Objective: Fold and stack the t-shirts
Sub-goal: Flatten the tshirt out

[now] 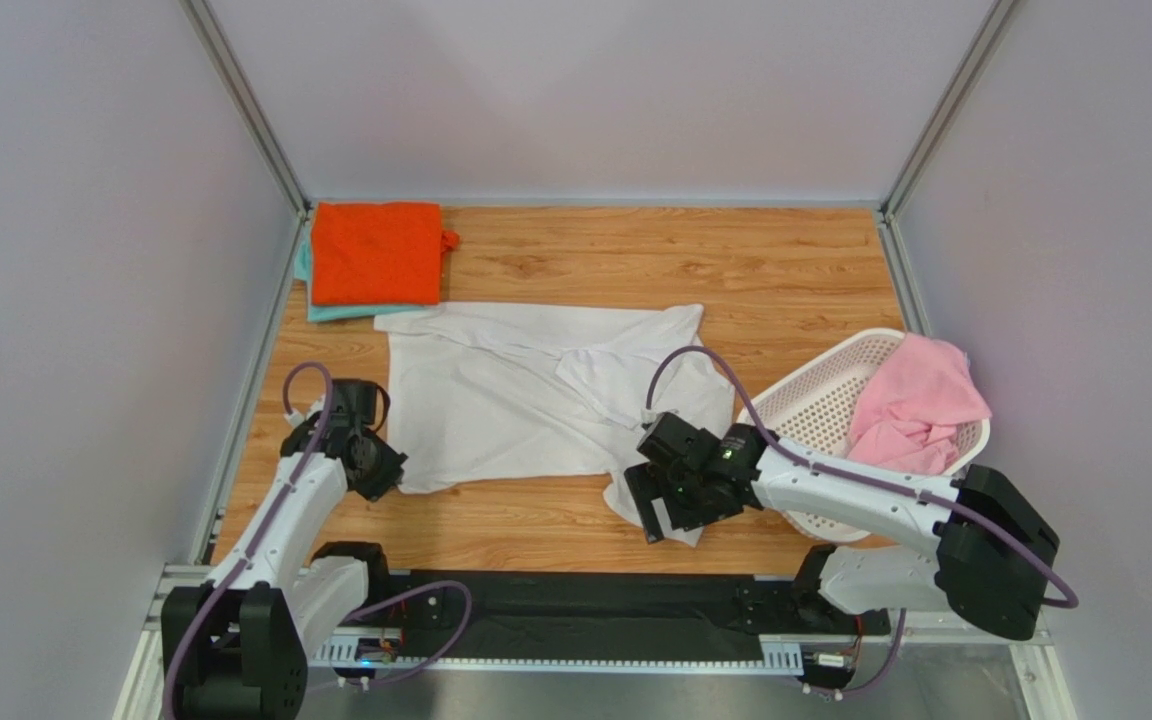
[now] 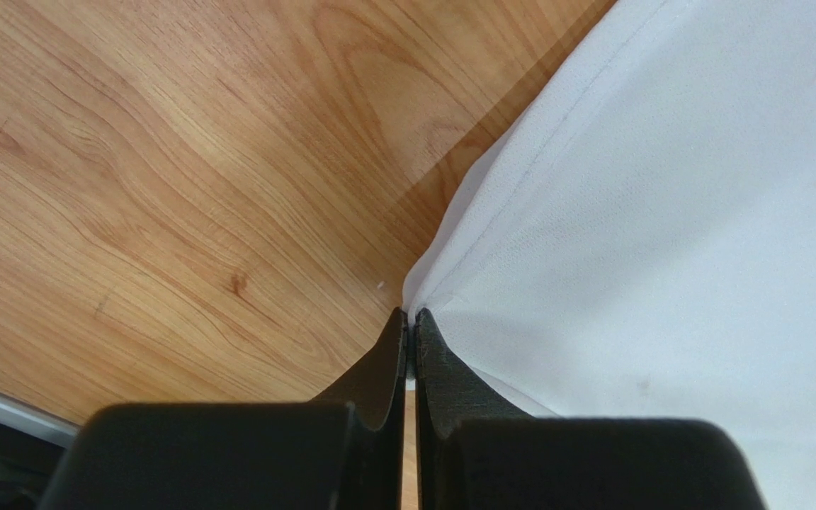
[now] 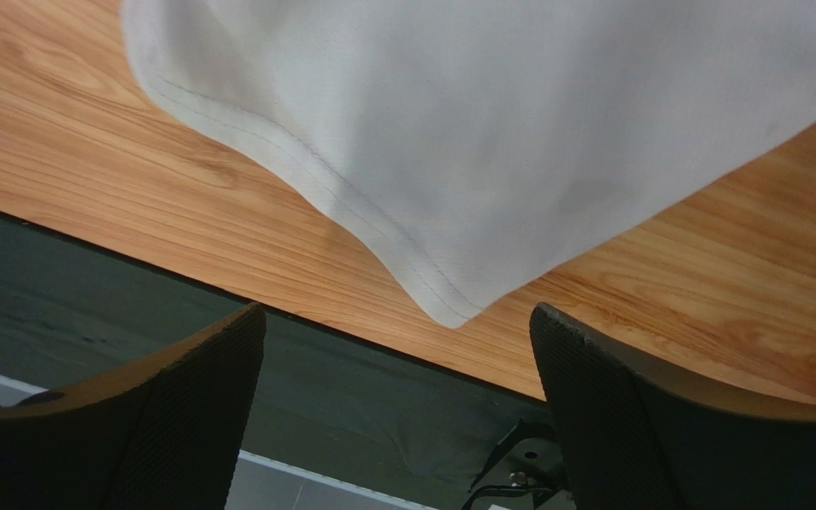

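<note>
A large white t-shirt [image 1: 522, 390] lies spread on the wooden table. My left gripper [image 1: 379, 468] is shut on its near left corner; the left wrist view shows the jaws pinched on the white hem [image 2: 444, 287]. My right gripper [image 1: 654, 518] is open and empty just above the shirt's near right corner [image 3: 455, 308], which lies near the table's front edge. A folded orange t-shirt [image 1: 376, 251] sits on a teal one [image 1: 330, 312] at the far left. A pink t-shirt [image 1: 916, 402] lies in the basket.
A white perforated laundry basket [image 1: 815, 398] stands at the right, close to my right arm. The table's front edge and a black base rail [image 3: 274, 361] lie just below my right gripper. Grey walls enclose the table.
</note>
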You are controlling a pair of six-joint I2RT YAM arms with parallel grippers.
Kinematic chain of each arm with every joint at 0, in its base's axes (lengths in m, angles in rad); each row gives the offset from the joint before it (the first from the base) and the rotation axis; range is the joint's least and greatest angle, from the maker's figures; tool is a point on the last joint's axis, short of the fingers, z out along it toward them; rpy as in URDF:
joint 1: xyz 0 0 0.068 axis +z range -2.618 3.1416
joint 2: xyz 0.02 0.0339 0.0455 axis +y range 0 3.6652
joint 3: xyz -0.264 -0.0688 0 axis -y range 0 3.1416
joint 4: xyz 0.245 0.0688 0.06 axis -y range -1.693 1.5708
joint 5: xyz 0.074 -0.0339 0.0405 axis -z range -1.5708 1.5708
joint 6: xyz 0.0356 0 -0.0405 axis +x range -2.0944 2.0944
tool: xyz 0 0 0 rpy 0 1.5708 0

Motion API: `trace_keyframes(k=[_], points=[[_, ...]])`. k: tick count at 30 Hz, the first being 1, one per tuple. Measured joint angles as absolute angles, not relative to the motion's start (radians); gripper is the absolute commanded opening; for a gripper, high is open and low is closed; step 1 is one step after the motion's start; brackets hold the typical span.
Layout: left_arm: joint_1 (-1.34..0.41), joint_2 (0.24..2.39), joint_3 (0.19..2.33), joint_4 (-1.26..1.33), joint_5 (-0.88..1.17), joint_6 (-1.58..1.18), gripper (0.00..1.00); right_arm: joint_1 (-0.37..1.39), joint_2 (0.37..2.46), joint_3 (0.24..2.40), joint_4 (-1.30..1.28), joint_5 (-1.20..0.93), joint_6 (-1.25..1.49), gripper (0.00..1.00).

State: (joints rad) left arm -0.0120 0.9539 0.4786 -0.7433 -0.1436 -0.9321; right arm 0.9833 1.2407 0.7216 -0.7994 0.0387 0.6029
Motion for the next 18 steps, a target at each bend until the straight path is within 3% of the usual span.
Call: trace_keyframes(k=[8,12,16,18], points=[[-0.012,0.932,0.478,-0.744,-0.144,-0.928,0.00,0.988,1.254,0.665,-0.828,0.078,0.658,0.82],[-0.012,0.933,0.478,-0.745,-0.144,-0.925,0.00,0.988,1.295,0.659,-0.809,0.078,0.661,0.62],[-0.012,0.933,0.477,-0.749,-0.144,-0.925,0.00,0.988,1.333,0.657,-0.788,0.078,0.661,0.53],[-0.012,0.933,0.477,-0.750,-0.144,-0.925,0.00,0.988,1.336,0.657,-0.790,0.081,0.658,0.34]])
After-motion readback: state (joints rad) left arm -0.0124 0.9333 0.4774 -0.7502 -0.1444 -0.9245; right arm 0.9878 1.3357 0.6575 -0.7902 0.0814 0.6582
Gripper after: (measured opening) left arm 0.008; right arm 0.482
